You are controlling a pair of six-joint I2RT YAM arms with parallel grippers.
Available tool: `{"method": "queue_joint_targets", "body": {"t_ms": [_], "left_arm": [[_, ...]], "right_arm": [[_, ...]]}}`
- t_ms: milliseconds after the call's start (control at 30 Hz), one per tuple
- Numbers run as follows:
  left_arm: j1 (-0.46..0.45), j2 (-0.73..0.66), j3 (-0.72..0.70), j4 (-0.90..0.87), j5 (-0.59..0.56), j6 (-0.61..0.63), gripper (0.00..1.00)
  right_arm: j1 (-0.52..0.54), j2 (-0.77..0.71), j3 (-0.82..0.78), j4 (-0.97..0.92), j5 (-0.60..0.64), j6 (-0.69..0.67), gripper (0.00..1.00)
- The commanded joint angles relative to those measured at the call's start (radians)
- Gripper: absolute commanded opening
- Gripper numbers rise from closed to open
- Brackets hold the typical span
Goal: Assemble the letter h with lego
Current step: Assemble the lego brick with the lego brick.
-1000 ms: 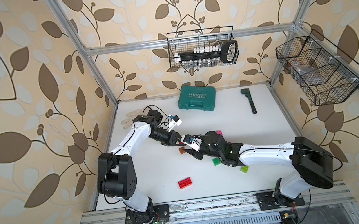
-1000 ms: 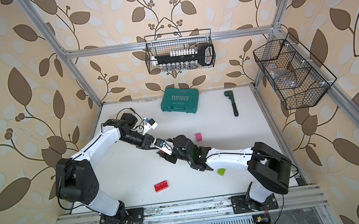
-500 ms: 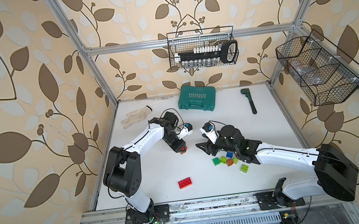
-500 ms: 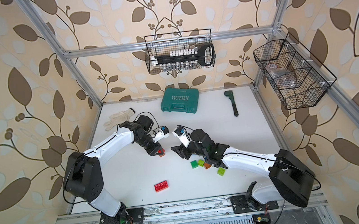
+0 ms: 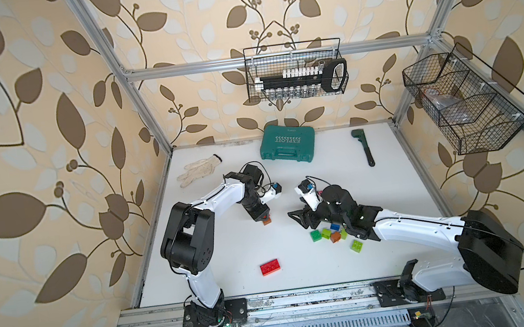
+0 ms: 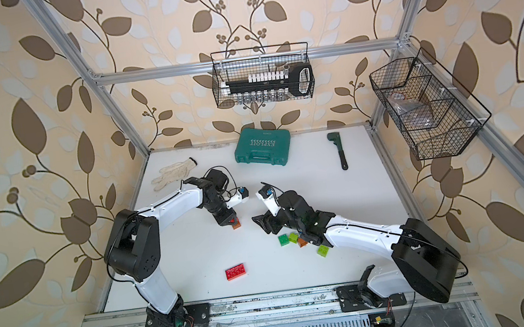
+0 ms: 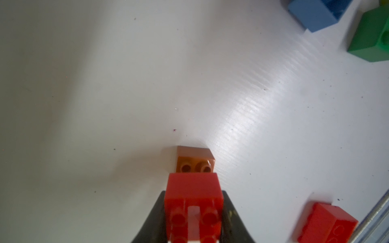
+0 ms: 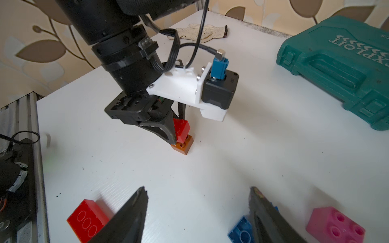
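My left gripper [image 5: 262, 217] [image 7: 193, 210] points down at mid-table, shut on a small red lego brick [image 7: 193, 189] [image 8: 182, 128]. That brick sits on an orange brick [image 7: 195, 160] [image 8: 182, 145] that rests on the table. To its right, my right gripper [image 5: 297, 220] [image 8: 197, 189] is open and holds nothing, its fingers well above the table. Loose lego lies beside the right arm: green [image 5: 314, 235], lime [image 5: 326, 232], blue [image 5: 334, 226], orange [image 5: 335, 237] and another lime [image 5: 355, 245]. A long red brick [image 5: 270, 266] [image 6: 235, 271] lies nearer the front edge.
A teal case [image 5: 287, 143] stands at the back, with a dark wrench [image 5: 364, 147] to its right and a white glove [image 5: 198, 171] at the back left. In the right wrist view a blue brick [image 8: 240, 231] and a pink brick [image 8: 334, 225] lie close to one finger.
A second ago both grippers met at the red brick. The right gripper has since drawn back to the right and opened wider. The left gripper stays shut on the red brick.
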Motion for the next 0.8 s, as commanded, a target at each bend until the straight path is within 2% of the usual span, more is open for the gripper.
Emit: {"method": "queue_joint_targets", "body": {"t_ms": [0,267,500,767], "left_arm": [[-0.017,0.013,0.011,-0.001,-0.010,0.030,0.32],[-0.025,0.037,-0.020,0.041,-0.081,0.039,0.33],[-0.026,0.019,-0.046,0.049,-0.097,0.048,0.32],[-0.028,0.004,-0.052,-0.007,-0.048,0.060,0.31]], "right_arm": [[-0.004,-0.022,0.013,-0.014,0.022,0.000,0.72],[-0.004,-0.037,-0.004,-0.010,0.035,0.009,0.72],[-0.006,-0.046,-0.004,-0.015,0.036,0.003,0.72],[-0.012,-0.028,0.020,-0.038,0.019,-0.003,0.73]]}}
